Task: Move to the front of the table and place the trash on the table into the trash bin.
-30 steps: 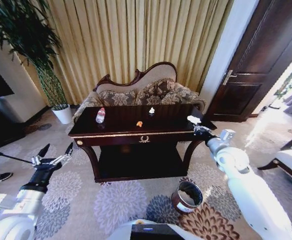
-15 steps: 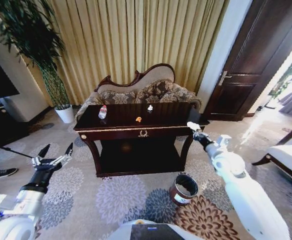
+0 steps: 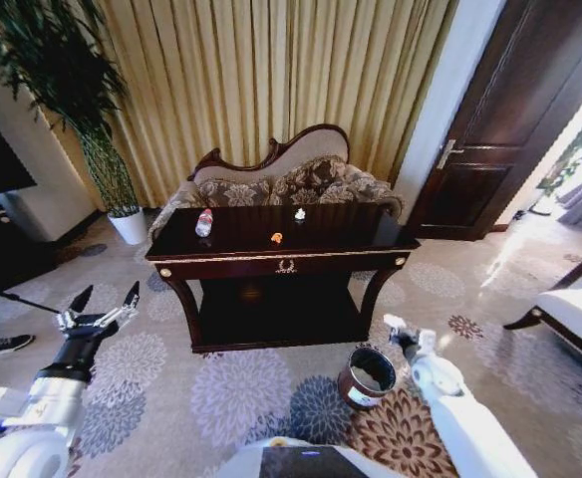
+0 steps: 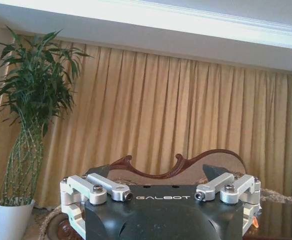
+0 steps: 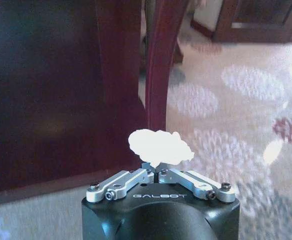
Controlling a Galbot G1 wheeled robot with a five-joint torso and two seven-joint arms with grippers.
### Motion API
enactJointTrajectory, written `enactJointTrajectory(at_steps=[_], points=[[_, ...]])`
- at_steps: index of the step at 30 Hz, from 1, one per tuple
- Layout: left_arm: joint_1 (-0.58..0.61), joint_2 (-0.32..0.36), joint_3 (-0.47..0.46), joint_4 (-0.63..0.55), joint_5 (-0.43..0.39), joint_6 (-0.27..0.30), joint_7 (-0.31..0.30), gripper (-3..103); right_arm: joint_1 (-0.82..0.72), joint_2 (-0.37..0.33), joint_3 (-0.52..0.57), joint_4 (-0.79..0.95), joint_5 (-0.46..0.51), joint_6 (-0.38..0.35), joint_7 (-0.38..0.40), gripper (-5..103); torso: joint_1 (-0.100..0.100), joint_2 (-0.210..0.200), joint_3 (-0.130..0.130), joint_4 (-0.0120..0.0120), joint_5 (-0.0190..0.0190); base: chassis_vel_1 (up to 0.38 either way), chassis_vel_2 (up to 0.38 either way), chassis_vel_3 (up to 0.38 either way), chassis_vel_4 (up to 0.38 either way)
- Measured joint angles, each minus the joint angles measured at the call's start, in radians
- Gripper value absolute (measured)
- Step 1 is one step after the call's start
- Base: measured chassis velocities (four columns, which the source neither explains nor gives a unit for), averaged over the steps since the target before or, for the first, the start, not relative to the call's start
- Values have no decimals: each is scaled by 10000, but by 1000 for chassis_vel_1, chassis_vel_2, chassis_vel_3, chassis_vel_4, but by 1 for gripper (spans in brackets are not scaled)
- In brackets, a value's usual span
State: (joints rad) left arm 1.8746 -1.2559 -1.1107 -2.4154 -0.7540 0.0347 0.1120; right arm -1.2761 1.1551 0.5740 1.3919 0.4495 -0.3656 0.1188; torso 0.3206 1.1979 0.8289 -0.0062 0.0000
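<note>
My right gripper (image 3: 392, 326), lower right of centre in the head view, pinches 1 white scrap (image 5: 160, 147) just beside the trash bin (image 3: 369, 377) rim. Risk: letting go here drops it onto the carpet. My left gripper (image 3: 99, 311) hangs spread at lower left. The bottle (image 3: 203, 223) waits on the table (image 3: 231, 260).

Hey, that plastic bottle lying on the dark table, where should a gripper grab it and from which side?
Probably around the bottle's labelled middle, coming down from above. It lies on its side near the table's left end with bare tabletop around it, and the sofa blocks the far side. The open left gripper is on that side; the right gripper holds a white scrap.
</note>
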Motion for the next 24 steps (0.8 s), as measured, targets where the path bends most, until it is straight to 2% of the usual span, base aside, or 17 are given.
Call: enactJointTrajectory(at_steps=[10, 16, 17, 18, 19, 21, 22, 24], points=[[64, 21, -203, -42, -225, -32, 11, 100, 301, 480, -207, -1517, -710, 755, 0, 0, 0, 1, -1, -4, 0, 0, 0, 0, 0], [99, 66, -195, -62, -335, -48, 22, 100, 548, 608, -307, -1851, -926, 913, 0, 0, 0, 1, 0, -3, -1, 0, 0, 0, 0], [98, 94, -195, -85, -352, -49, 23, 100, 614, 636, -340, -1916, -940, 935, 0, -3, 0, 0, 0, -3, -1, 0, 0, 0, 0], [99, 104, -194, -99, -356, -50, 24, 100, 652, 657, -354, -1950, -960, 948, -1, 2, 0, 1, 0, -3, 0, 0, 0, 0, 0], [99, 104, -194, -99, -356, -50, 24, 100, 652, 657, -354, -1950, -960, 948, -1, 2, 0, 1, 0, -3, 0, 0, 0, 0, 0], [101, 112, -182, -123, -358, -53, 26, 100, 742, 703, -376, -2061, -1045, 991, 0, 13, 0, 1, 0, -4, -1, 0, 0, 0, 0], [101, 112, -182, -123, -358, -53, 26, 100, 742, 703, -376, -2061, -1045, 991, 0, 13, 0, 1, 0, -4, -1, 0, 0, 0, 0], [123, 109, -181, -163, -358, -58, 34, 100, 806, 723, -378, -2204, -1148, 1080, 0, 24, 0, 1, 0, -3, 0, 0, 0, 0, 0]])
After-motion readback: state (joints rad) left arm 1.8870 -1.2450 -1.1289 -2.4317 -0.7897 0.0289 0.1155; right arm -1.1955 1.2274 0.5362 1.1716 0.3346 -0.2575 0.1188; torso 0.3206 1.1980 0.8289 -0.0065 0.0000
